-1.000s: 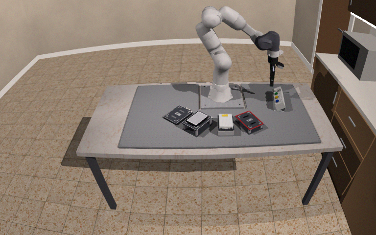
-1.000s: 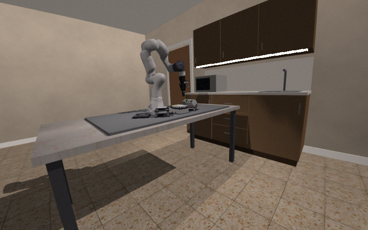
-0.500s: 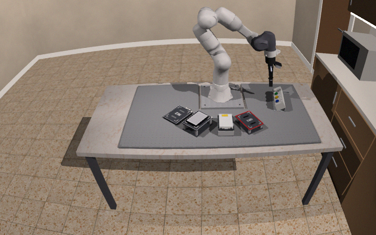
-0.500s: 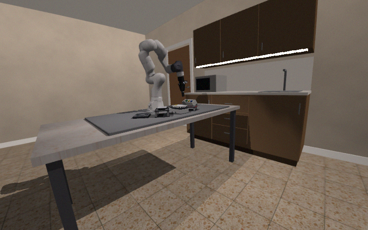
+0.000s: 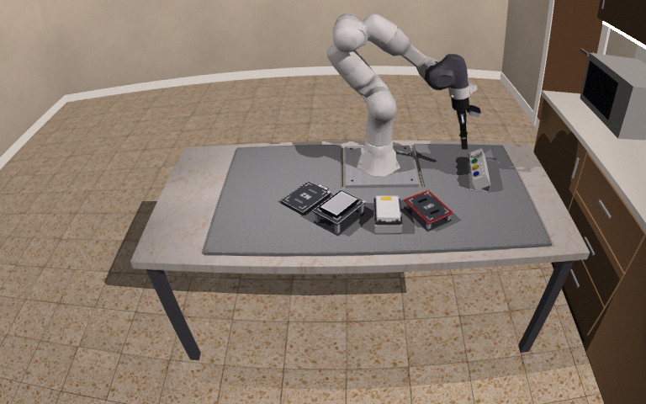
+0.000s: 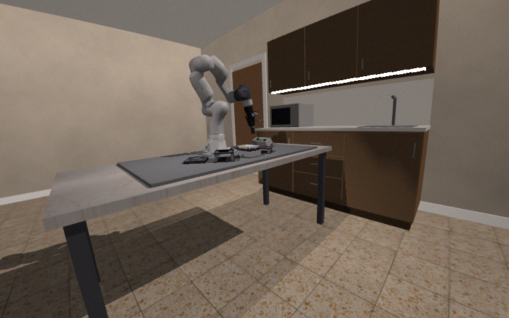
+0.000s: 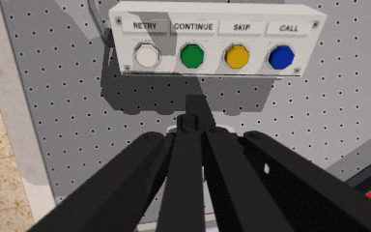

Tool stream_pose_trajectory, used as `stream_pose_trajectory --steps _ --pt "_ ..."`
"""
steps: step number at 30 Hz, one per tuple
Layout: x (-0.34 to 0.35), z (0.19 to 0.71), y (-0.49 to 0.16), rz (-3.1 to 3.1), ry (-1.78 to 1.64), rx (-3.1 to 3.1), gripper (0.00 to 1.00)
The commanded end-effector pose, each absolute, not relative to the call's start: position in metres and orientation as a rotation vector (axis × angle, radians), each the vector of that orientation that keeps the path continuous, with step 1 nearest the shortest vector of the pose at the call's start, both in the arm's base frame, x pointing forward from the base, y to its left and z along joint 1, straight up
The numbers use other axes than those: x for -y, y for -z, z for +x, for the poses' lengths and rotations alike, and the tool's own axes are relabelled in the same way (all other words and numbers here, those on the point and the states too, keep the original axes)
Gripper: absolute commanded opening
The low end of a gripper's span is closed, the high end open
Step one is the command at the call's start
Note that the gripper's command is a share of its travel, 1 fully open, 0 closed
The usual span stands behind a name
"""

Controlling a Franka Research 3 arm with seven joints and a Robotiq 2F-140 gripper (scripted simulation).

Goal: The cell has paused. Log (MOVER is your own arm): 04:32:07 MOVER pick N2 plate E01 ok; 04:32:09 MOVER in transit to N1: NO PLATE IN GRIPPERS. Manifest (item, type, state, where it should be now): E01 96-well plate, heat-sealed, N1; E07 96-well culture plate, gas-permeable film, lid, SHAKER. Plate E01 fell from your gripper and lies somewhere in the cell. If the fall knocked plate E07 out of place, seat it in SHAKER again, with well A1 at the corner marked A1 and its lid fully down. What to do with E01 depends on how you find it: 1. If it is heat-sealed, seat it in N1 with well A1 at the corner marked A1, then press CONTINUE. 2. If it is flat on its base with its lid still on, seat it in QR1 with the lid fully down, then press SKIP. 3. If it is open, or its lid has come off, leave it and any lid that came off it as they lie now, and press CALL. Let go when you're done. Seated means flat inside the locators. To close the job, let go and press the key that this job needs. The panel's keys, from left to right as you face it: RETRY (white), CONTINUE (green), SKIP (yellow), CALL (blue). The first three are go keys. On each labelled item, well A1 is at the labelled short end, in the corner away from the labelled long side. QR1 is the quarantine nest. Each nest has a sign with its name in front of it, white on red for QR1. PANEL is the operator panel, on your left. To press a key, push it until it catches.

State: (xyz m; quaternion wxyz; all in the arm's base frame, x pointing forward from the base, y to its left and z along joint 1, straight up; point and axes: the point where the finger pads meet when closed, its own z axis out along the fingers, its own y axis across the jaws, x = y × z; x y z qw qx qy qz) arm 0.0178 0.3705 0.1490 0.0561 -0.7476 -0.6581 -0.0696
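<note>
My gripper (image 5: 463, 142) (image 6: 252, 130) (image 7: 194, 109) is shut and empty. It points down, a little above the mat, just short of the operator panel (image 5: 479, 170) (image 6: 262, 141) (image 7: 217, 40). In the wrist view the fingertips sit below the green CONTINUE key (image 7: 192, 56), with the white RETRY key (image 7: 147, 55) to the left and the yellow SKIP key (image 7: 237, 56) and blue CALL key (image 7: 281, 57) to the right. A plate with a flat pale-grey sealed top (image 5: 339, 204) lies in a raised black nest. A white lidded plate with a yellow label (image 5: 386, 208) sits on a pale block beside it.
The red-rimmed nest (image 5: 427, 205) holds nothing. A flat black nest (image 5: 304, 195) at the left also holds nothing. The arm's base plate (image 5: 381, 178) stands at the back of the grey mat (image 5: 267, 233). A counter with a microwave (image 5: 614, 93) stands to the right.
</note>
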Motion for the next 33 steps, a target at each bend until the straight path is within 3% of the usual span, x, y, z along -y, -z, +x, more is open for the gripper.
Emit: stream_pose_trajectory --steps 1,33 --pt "-0.3743 0.0178 -0.1515 -2.261 0.244 1.967 0.1" --pt "-0.3705 0.0173 -0.1506 -2.234 0.295 1.944 0.1"
